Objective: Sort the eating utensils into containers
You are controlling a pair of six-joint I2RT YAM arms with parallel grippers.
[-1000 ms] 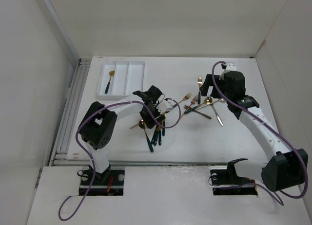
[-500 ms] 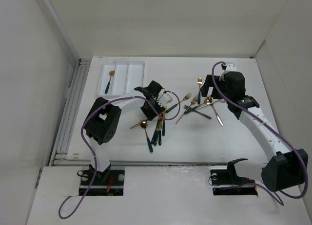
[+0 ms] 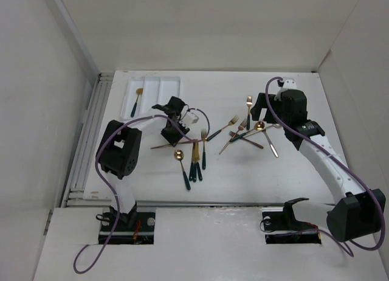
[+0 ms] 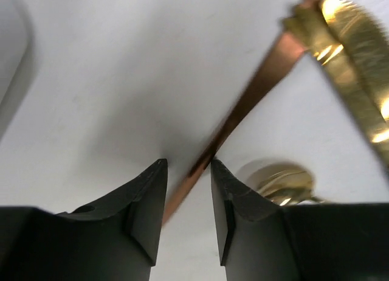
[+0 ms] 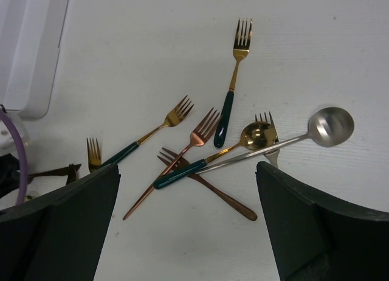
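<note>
Left gripper (image 4: 187,171): jaws stand narrow around the handle end of a copper utensil (image 4: 255,80), with a finger (image 4: 143,202) on either side. The handle crosses the gap on a slant with daylight beside it, so I can't tell if the pads actually bite (wrist view is blurred too). The head end runs off ahead of the tips; can't tell whether it's a fork or a knife. A gold spoon (image 4: 282,182) lies on the table (image 4: 91,80) just beside the tips.

Why this one, I reckon: it lies crosswise at the edge of the green-handled bunch (image 3: 196,162) with its handle poking out free. The jaws can get round it without snagging neighbours.

Tray (image 3: 176,81) sits near, beyond and to the left of this tool. Only one spoon (image 3: 138,98) shows in it, in the compartment farthest from the tool. Short carry.

Pose: left elbow hunched high, forearm reaching forward, wrist pitched down so the tips sit low at the table.

Right gripper (image 5: 187,183): spread wide, holding nothing, hanging over the fork cluster (image 5: 200,147) directly below it. Arm stretched well forward, wrist bent down. Reads as parked, waiting.
</note>
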